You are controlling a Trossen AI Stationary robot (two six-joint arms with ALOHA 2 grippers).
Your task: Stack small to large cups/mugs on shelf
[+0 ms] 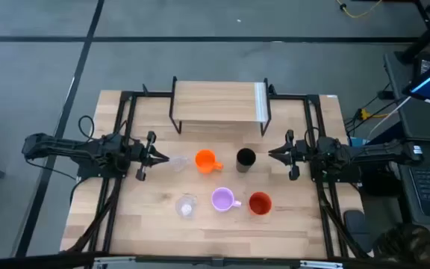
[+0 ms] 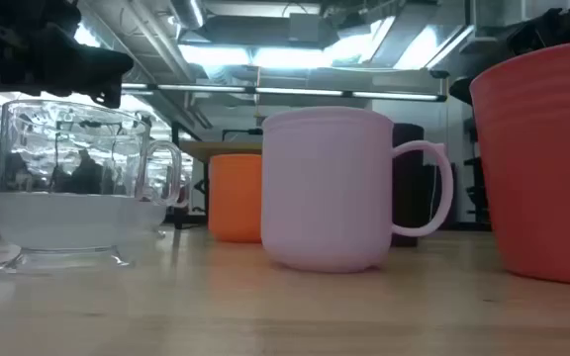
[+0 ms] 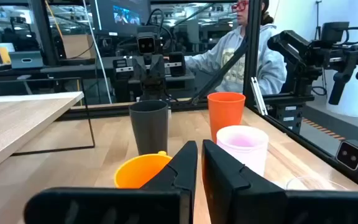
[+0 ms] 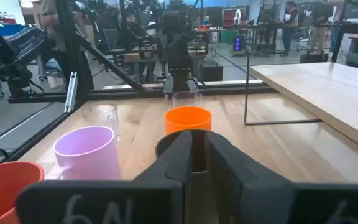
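Observation:
The shelf [image 1: 219,104] stands at the table's far middle. In front of it, in a row, stand a clear glass cup [image 1: 178,163], an orange mug [image 1: 206,161] and a black cup [image 1: 245,158]. Nearer stand a second clear cup [image 1: 187,206], a lilac mug [image 1: 223,199] and a red-orange cup [image 1: 260,202]. My left gripper [image 1: 163,158] is shut and empty, its tip just left of the far clear cup. My right gripper [image 1: 272,155] is slightly open and empty, right of the black cup [image 4: 166,146].
A black metal frame [image 1: 125,134] runs along both sides of the table. There is bare wood between the cup rows and the near edge. A person [image 3: 247,56] sits beyond the table's right side.

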